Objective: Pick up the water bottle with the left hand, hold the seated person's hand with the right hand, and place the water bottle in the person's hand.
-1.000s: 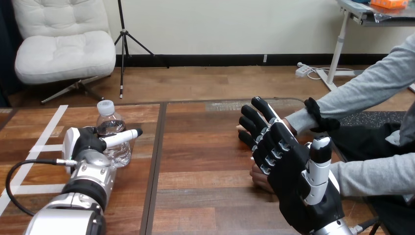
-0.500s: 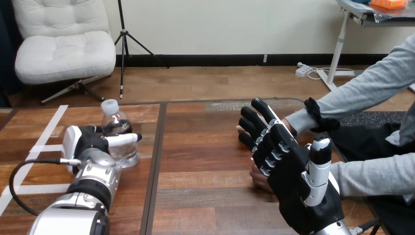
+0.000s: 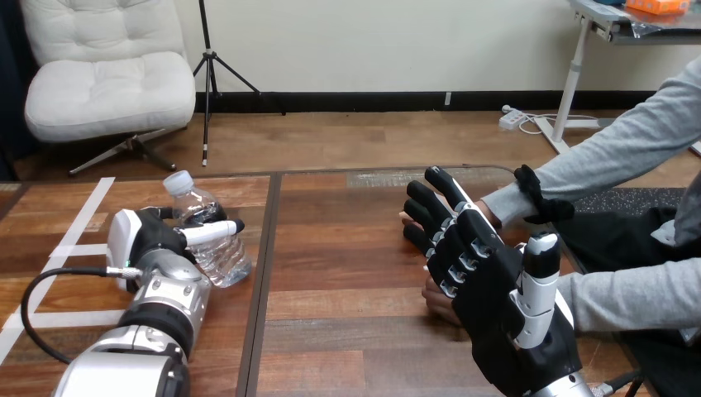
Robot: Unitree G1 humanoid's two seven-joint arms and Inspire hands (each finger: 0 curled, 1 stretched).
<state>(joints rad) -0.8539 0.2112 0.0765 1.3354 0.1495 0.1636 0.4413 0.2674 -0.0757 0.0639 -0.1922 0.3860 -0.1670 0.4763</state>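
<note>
Nearest you, at the lower right, the right hand (image 3: 496, 289) stands with its palm toward the camera. You can see its fingers (image 3: 442, 186) stretched out straight and slightly spread, curled round nothing. Just past its left edge the person's near hand (image 3: 436, 302) peeks out low over the desk (image 3: 347, 256). It is mostly hidden behind the palm, so you cannot tell whether the two touch. At the lower left the left arm (image 3: 157, 322) runs up to the left hand (image 3: 149, 240), which you have closed round the bottle (image 3: 223, 260). Its thumb (image 3: 211, 231) lies across the front of the clear body, and its fingers curl round the far side below the neck. The bottle is on the left part of the desk, just left of the dark seam (image 3: 263, 273) and well apart from the right hand. It is tilted, with its white cap (image 3: 175, 184) leaning away to the left and its base toward the seam. You cannot tell whether the base rests on the desk or is just off it. White tape strips (image 3: 83, 217) lie on the desk left of the left hand. Farther back on the right, the person's far hand (image 3: 403, 217) is largely covered by the right hand's straight fingers. Only its tip shows at their left edge, and its arm reaches in from the view's right edge.
</note>
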